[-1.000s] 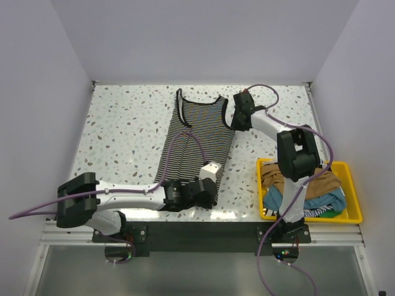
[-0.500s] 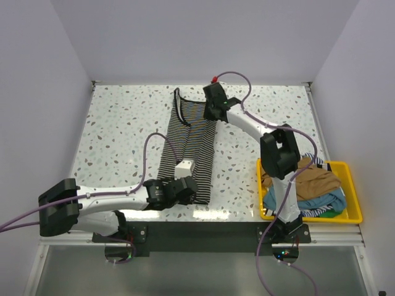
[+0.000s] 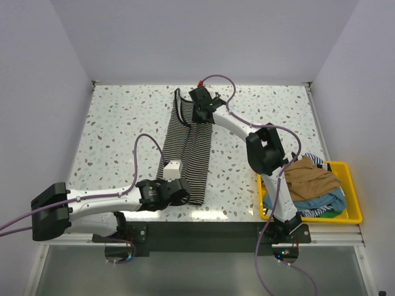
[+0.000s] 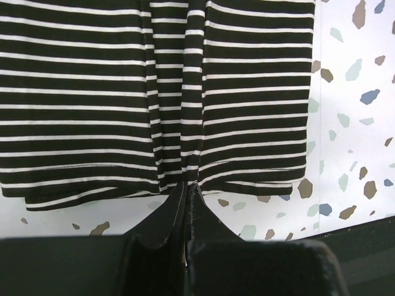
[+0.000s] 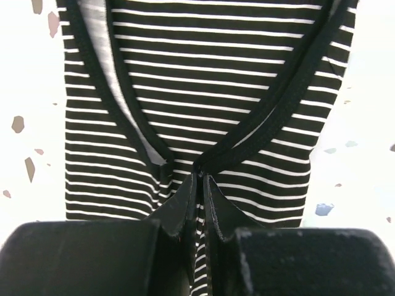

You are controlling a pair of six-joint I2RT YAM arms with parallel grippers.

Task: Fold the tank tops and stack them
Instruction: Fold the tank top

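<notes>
Top external: left pincer [image 4: 187, 192] clamped on hem, right pincer [image 5: 201, 179] clamped on underarm, have swept the black-and-white striped cloth tank top [image 3: 185, 154] sideways, lengthwise fold nearly closed.

striped top [image 3: 188, 154]: soft knit cloth, matt; dark trim looks smoother
tan top [image 3: 315, 179]: soft matt cloth
worktop [image 3: 117, 123]: smooth, speckled stone look, faint sheen
bin [image 3: 354, 192]: smooth yellow plastic
left end effector [image 4: 187, 200]: matt black plastic, finely grained
right end effector [image 5: 200, 179]: same matt black plastic
cable [image 3: 148, 139]: smooth purple sheath
</notes>
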